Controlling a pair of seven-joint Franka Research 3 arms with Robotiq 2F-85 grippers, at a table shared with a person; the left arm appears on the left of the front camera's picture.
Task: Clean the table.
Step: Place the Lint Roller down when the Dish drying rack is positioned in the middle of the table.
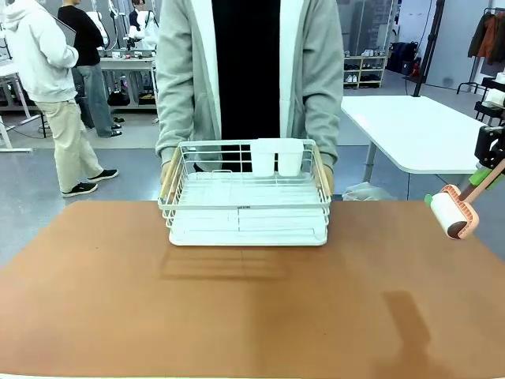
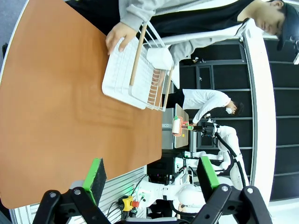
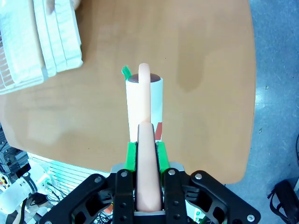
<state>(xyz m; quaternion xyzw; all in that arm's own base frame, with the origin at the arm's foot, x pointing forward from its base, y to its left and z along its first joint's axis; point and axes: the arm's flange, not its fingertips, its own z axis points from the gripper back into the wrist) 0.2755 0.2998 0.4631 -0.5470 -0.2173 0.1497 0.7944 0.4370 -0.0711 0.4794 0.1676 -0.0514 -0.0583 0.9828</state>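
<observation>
The terracotta table (image 1: 118, 316) spreads wide in front of me. At its far edge a person holds a white wire rack (image 1: 246, 197) by its two wooden handles, and the rack's shadow falls on the top just in front of it. My right gripper (image 1: 483, 172) hangs over the table's right edge, shut on the peach handle of a lint roller (image 1: 454, 212) with a white roll. In the right wrist view the lint roller (image 3: 145, 102) points out over the table (image 3: 205, 56) from my right gripper (image 3: 145, 154). My left gripper (image 2: 150, 175) is open and empty, high above the table (image 2: 56, 107).
A smaller white table (image 1: 410, 126) stands beyond the far right corner. The person's hands (image 1: 167, 172) grip the rack (image 2: 135, 70) at both sides. Other people stand far back on the left. Bare tabletop lies between me and the rack (image 3: 37, 37).
</observation>
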